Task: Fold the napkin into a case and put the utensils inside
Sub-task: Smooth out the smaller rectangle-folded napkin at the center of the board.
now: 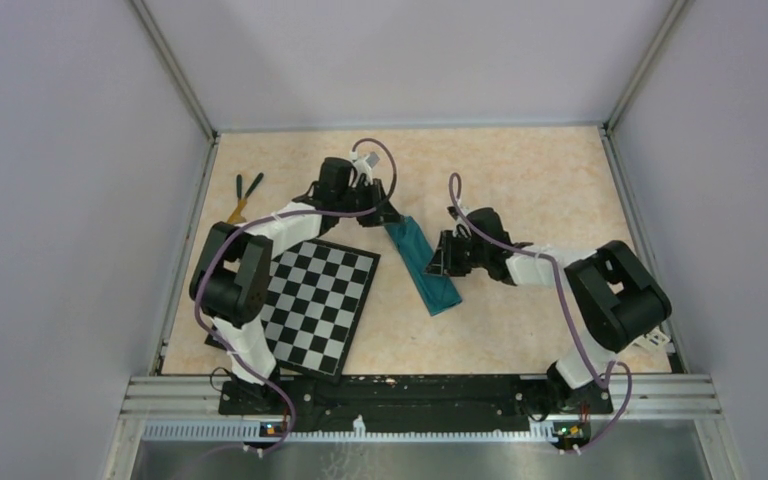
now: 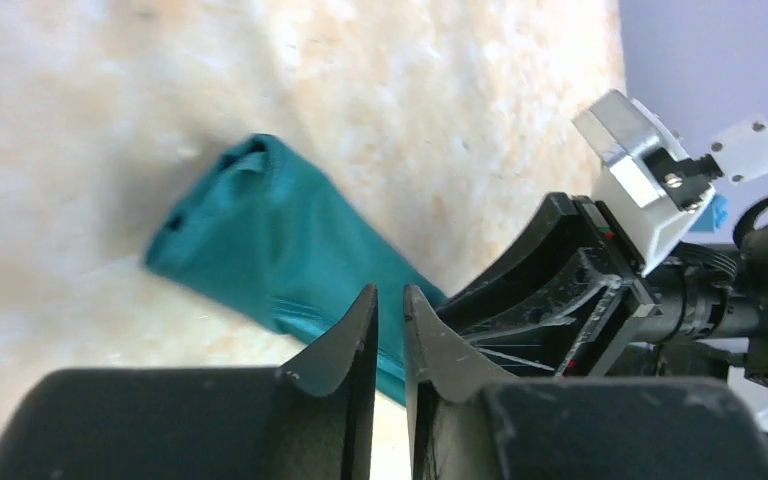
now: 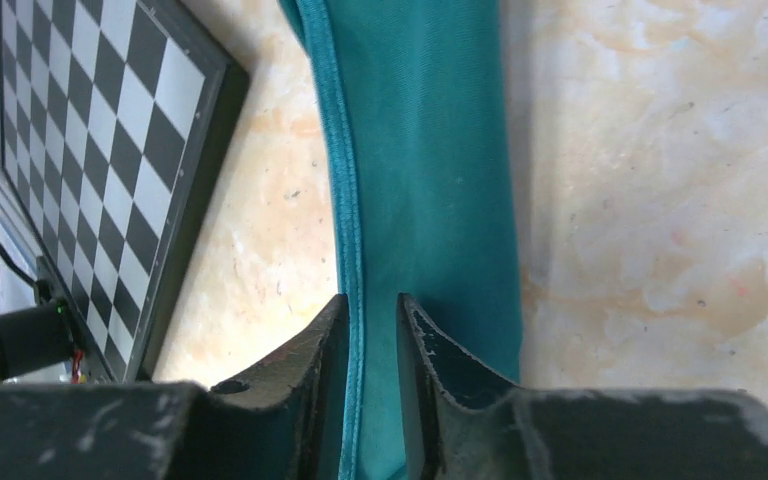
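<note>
Checkerboard (image 1: 330,292) just beside case (image 1: 425,270)

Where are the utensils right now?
In the top view, the utensils lie at the table's far-left edge, beyond the checkerboard and left of the left gripper.

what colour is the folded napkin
Plain teal-green napkin, clearest in the right wrist view.

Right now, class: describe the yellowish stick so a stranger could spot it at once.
Find the checkerboard on the left half of the table. Beyond it, by the left edge, lie three slim utensils. Pick the yellowish-tan stick; the other two are dark green.
</note>
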